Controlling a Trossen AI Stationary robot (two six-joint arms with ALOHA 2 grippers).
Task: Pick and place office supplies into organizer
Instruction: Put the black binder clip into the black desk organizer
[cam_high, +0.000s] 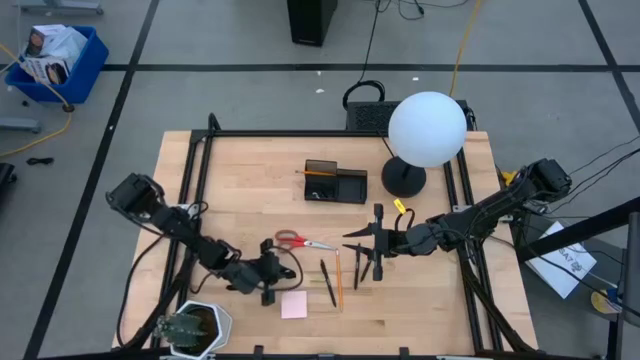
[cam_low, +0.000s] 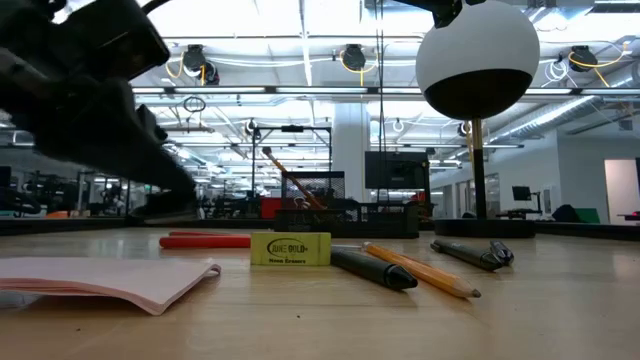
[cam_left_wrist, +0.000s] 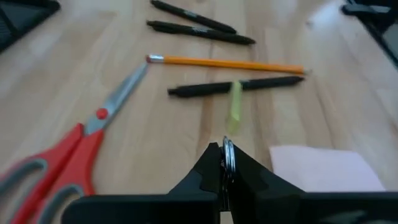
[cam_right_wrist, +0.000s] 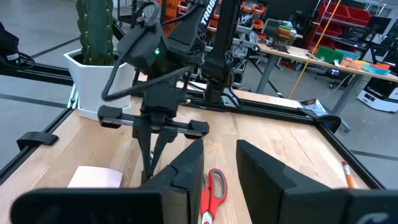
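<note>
My left gripper (cam_high: 284, 274) hovers low between the red-handled scissors (cam_high: 300, 241) and the pink sticky-note pad (cam_high: 294, 305), shut on a small silvery wire clip (cam_left_wrist: 227, 155). Past it lie black pens (cam_left_wrist: 233, 86), an orange pencil (cam_left_wrist: 227, 62) and a yellow-green eraser (cam_left_wrist: 235, 106), all flat on the wood. My right gripper (cam_right_wrist: 217, 163) hangs open above the pens (cam_high: 360, 268) with nothing between its fingers. The black organizer (cam_high: 335, 181) stands farther back, near the lamp. My left gripper pinches the thin wire clip (cam_left_wrist: 227, 157) between the free ends of its two fingers. A curved bit of the wire shows in the seam between the tips. The fingers slant down from the table's left side. What lies under the tips is hidden by the gripper.
A lamp with a white globe (cam_high: 427, 128) and a round black base (cam_high: 403, 179) stands right of the organizer. A potted cactus (cam_high: 193, 328) sits at the near left corner. Black frame rails (cam_high: 190, 190) run along the table's sides.
</note>
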